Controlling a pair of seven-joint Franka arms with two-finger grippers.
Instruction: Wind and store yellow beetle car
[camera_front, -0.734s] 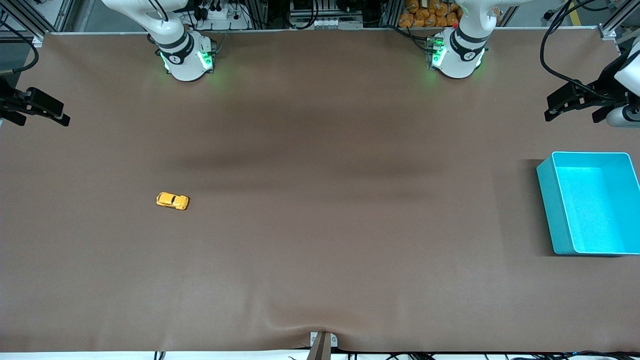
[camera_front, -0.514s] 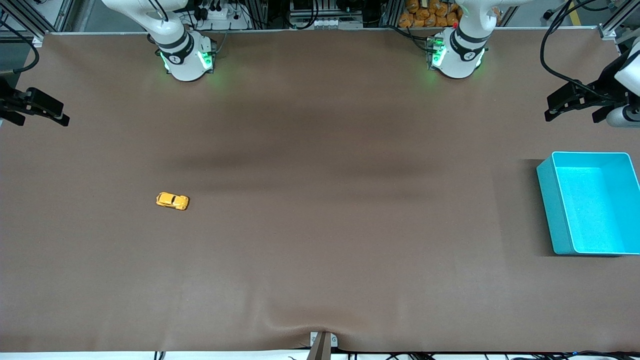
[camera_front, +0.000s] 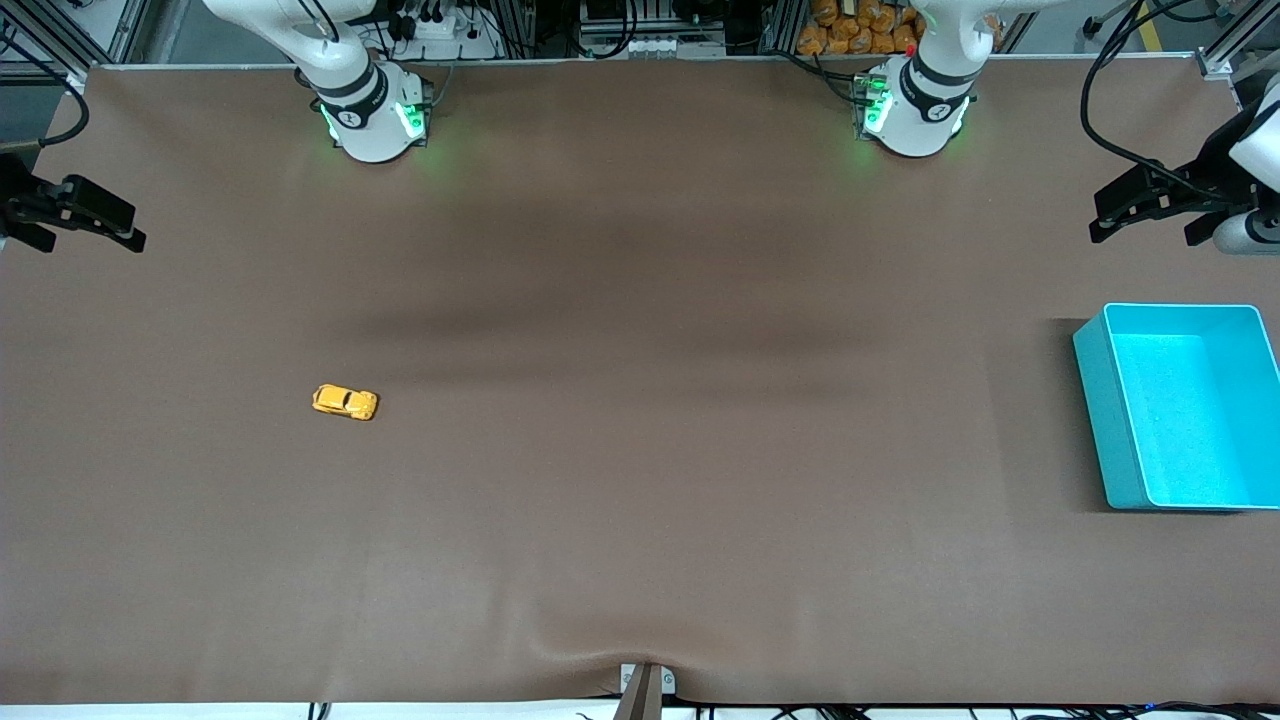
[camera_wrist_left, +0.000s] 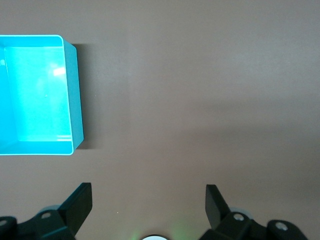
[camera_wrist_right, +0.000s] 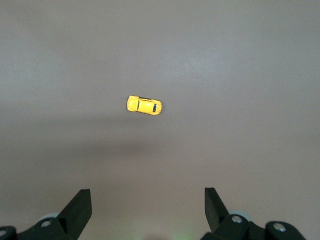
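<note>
- The yellow beetle car is seen standing on its wheels on the bare brown table, toward the right arm's end and well apart from every edge; it is untouched, so winding is judged not yet begun.
- The right gripper is held high over the table's edge at the right arm's end, its fingers spread wide, presumably so the car can be sighted and approached from above.
- The left gripper is kept waiting, spread open, over the edge at the left arm's end, beside the turquoise bin, which is judged to be the storage place.
- Compared with the earlier front views, the right gripper is found shifted very slightly inward; the car, the bin and the left gripper are unchanged.
</note>
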